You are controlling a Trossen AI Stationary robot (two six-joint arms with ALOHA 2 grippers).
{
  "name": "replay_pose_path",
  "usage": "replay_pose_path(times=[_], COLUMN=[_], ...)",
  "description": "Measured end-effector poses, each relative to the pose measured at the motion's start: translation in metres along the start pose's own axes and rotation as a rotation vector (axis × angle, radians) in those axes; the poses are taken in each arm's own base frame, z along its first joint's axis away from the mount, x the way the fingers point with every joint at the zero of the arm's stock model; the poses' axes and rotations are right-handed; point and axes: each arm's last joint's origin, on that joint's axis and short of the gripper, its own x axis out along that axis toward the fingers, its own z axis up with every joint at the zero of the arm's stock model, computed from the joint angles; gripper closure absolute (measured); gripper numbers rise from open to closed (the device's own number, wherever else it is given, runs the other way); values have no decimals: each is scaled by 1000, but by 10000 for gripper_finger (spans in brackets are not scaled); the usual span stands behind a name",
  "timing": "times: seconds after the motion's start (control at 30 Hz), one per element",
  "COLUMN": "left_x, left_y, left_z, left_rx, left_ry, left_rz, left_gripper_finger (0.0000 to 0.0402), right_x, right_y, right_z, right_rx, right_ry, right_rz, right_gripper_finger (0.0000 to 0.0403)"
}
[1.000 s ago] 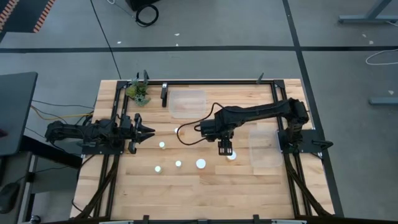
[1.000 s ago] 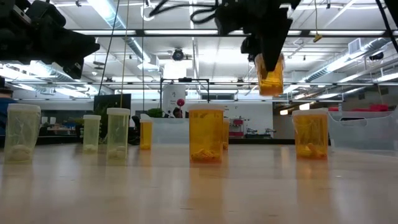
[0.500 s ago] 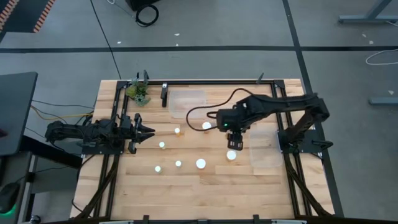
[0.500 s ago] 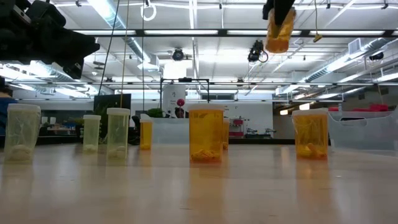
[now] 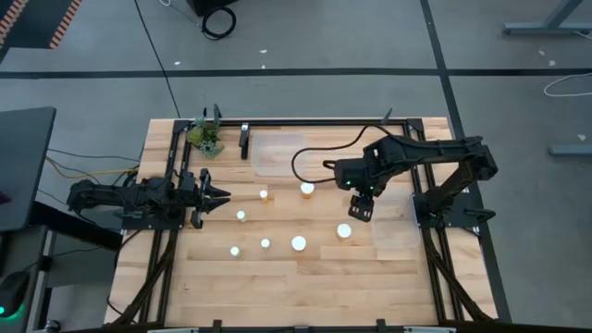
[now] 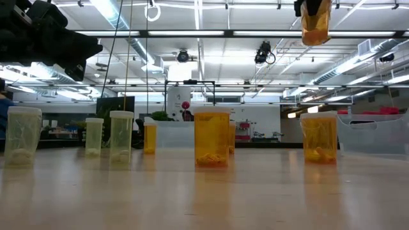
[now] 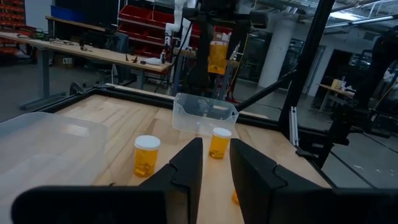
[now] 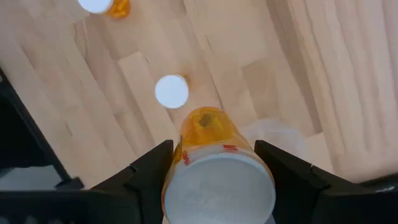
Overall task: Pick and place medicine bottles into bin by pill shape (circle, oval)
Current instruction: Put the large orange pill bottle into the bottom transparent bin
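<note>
My right gripper (image 5: 361, 206) hangs high over the table's right half, shut on an orange medicine bottle (image 6: 316, 25) with a white cap (image 8: 219, 186). Several more white-capped bottles stand upright on their bases on the wood, among them one (image 5: 344, 230) just near of the gripper, one (image 5: 306, 189) to its left and one (image 5: 299, 243) nearer the front. A clear bin (image 5: 393, 220) lies to the right of the gripper, another (image 5: 279, 153) at the far middle. My left gripper (image 5: 218, 194) waits part open at the table's left edge, pointing level. My right gripper pinches the bottle's upper end, just below the cap (image 8: 181, 155), between its two fingers (image 8: 149, 171), one on each side. The fingers point down from above. The bottle hangs upright below them, lifted far clear of the table.
A small green plant (image 5: 204, 137) and a black post (image 5: 244, 141) stand at the far left. A black frame (image 5: 314, 121) runs along the table's far edge. The wood along the table's near edge (image 5: 305, 287) is bare.
My right gripper has risen and gone toward the table's right edge, rolling about its own axis, still shut on the bottle. The bottle has gone up with it, from just above the standing bottles to high over the table.
</note>
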Motion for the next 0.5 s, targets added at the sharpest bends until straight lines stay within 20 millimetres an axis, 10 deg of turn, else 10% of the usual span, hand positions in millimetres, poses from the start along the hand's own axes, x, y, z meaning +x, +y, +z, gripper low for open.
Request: replay_pose_path(times=[0.5], left_x=[0], left_y=[0], left_z=[0], left_rx=[-1], left_ry=[0], left_rz=[0], left_gripper_finger=[310], right_x=[35], right_y=[-3], right_z=[-8], right_rx=[108], right_ry=[177], right_rz=[15], right_gripper_finger=[177])
